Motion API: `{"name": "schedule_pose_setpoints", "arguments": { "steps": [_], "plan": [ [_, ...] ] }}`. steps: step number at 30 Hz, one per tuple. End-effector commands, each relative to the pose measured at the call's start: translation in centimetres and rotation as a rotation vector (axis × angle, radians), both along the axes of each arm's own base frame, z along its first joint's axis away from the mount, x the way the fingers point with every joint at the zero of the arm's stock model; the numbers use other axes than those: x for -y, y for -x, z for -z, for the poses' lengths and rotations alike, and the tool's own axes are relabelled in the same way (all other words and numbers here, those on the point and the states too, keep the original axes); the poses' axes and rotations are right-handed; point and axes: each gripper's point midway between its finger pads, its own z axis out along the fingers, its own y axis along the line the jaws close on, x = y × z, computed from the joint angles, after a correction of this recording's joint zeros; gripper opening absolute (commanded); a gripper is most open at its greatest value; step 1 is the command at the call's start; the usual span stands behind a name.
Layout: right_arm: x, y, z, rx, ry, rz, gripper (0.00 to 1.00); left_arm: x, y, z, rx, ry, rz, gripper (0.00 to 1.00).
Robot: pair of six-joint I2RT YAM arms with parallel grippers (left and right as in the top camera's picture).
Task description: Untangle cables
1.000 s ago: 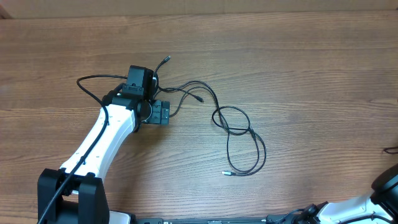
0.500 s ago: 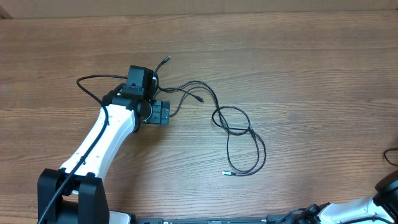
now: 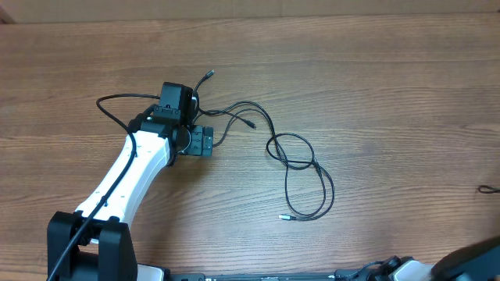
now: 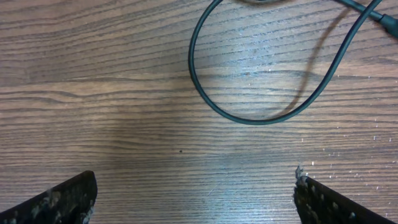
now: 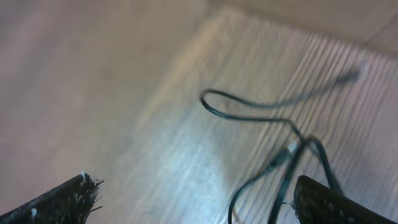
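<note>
Thin black cables lie spread across the wooden table. One cable runs in a long curve (image 3: 109,99) to the left; plug ends lie at the top (image 3: 208,74) and middle (image 3: 251,123). Two joined cable loops (image 3: 301,160) lie to the right, ending in a small plug (image 3: 283,217). My left gripper (image 3: 184,106) hovers over the left bunch. In its wrist view the left gripper (image 4: 194,200) is open over bare wood, with a cable loop (image 4: 249,119) ahead of the fingers. In its blurred wrist view my right gripper (image 5: 196,200) is open, with cable strands (image 5: 283,158) near its right finger (image 5: 326,202).
A short piece of cable (image 3: 488,189) lies at the table's right edge. Only a sliver of the right arm (image 3: 469,267) shows at the bottom right of the overhead view. The left arm's white link (image 3: 129,176) crosses the lower left.
The right gripper has opened and its arm has drawn back toward the bottom right corner. The cable piece at the right edge now lies flat. The left arm has not moved.
</note>
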Motion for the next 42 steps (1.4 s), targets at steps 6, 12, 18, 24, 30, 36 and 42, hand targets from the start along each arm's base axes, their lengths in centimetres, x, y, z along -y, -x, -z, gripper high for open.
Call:
{"name": "schedule_pose_setpoints", "arguments": {
  "steps": [6, 12, 18, 24, 30, 36, 42],
  "plan": [
    [-2.4, 0.6, -6.3, 0.135, 0.07, 0.026, 1.0, -0.1, 0.1, 0.0, 0.002, -0.012, 0.009, 1.0],
    [-5.2, -1.9, -6.5, 0.166, 0.038, -0.088, 1.0, -0.1, 0.1, 0.0, 0.002, -0.012, 0.009, 1.0],
    [-7.8, -4.3, -6.6, 0.174, 0.027, -0.19, 1.0, -0.1, 0.1, 0.0, 0.002, -0.012, 0.008, 1.0],
    [-11.7, -6.8, -6.5, 0.223, -0.053, -0.34, 1.0, -0.1, 0.1, 0.0, 0.002, -0.012, 0.008, 1.0],
    [-17.4, -9.2, -5.5, 0.264, -0.222, -0.538, 1.0, -0.1, 0.1, 0.0, 0.002, -0.012, 0.009, 1.0],
    [-21.3, -10.1, -3.2, 0.181, -0.287, -0.661, 1.0, -0.1, 0.1, 0.0, 0.002, -0.012, 0.008, 1.0],
    [-26.9, -10.7, 0.0, 0.047, -0.327, -0.881, 1.0, -0.1, 0.1, 0.0, 0.002, -0.012, 0.008, 1.0]
  ]
}}
